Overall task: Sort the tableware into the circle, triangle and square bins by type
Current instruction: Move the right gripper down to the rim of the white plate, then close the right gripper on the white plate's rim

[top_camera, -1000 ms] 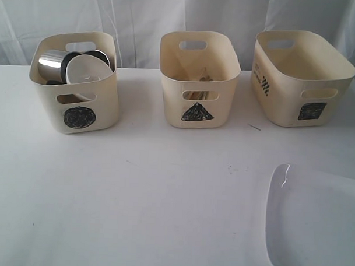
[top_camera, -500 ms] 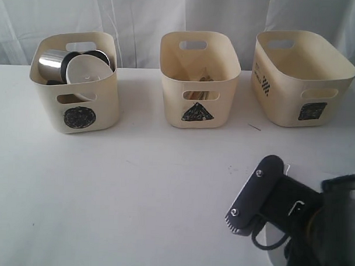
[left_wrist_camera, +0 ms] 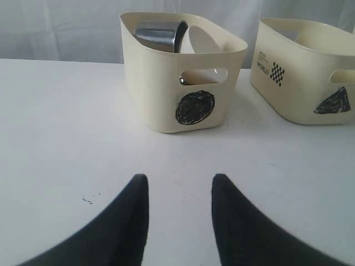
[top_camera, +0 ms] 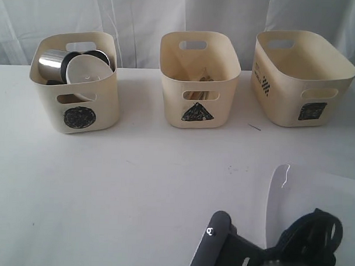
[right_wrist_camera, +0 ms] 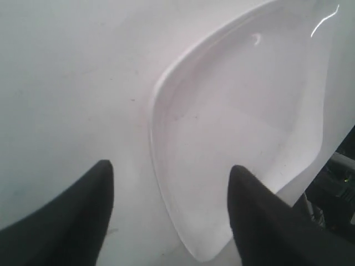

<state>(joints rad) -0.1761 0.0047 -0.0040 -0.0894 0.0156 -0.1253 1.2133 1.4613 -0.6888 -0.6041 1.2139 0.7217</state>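
The large white square plate lies on the table at the front right. In the right wrist view my right gripper hangs open over the plate, one finger above the bare table and the other above the plate's inside, its rim between them. The right arm shows at the bottom of the exterior view. The circle bin holds a steel mug and a small white bowl. Wooden chopsticks show inside the triangle bin. The square bin stands at the right. My left gripper is open over the table, short of the circle bin.
A white tabletop carries everything, with a white curtain behind the bins. The three bins stand in a row along the back. A short dark mark lies on the table between the triangle and square bins.
The right arm came into the exterior view over the plate, then shifted down toward the view's bottom edge. The bins and plate have not moved.
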